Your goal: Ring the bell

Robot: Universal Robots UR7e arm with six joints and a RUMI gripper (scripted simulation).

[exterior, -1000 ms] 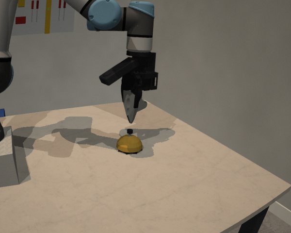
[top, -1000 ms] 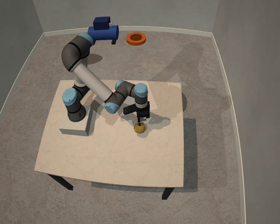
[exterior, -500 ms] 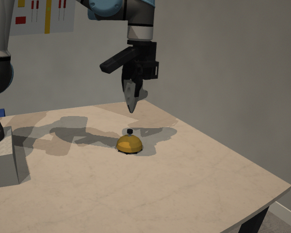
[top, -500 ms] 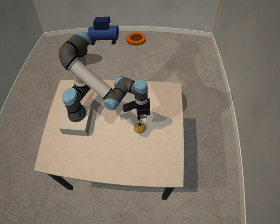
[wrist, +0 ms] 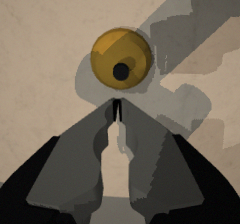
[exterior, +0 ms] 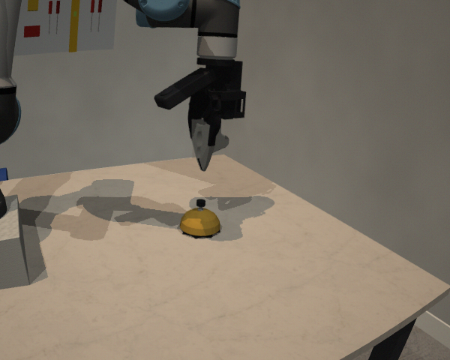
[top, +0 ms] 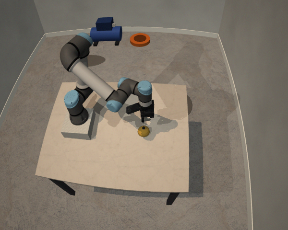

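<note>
A small yellow dome bell (exterior: 199, 223) with a black button (exterior: 199, 202) on top sits on the beige table, right of the middle. It also shows in the overhead view (top: 143, 131) and in the wrist view (wrist: 121, 58), with its button (wrist: 120, 71) raised. My gripper (exterior: 203, 167) is shut and empty, pointing straight down. Its tips hang well above the button, with a clear gap between them. In the overhead view my gripper (top: 142, 120) is just behind the bell. In the wrist view the closed fingertips (wrist: 117, 104) sit just below the bell's rim.
The robot's grey base block (top: 78, 127) stands at the table's left side. A blue machine (top: 105, 30) and an orange ring (top: 139, 39) lie on the floor by the back wall. The table's right edge is some way past the bell.
</note>
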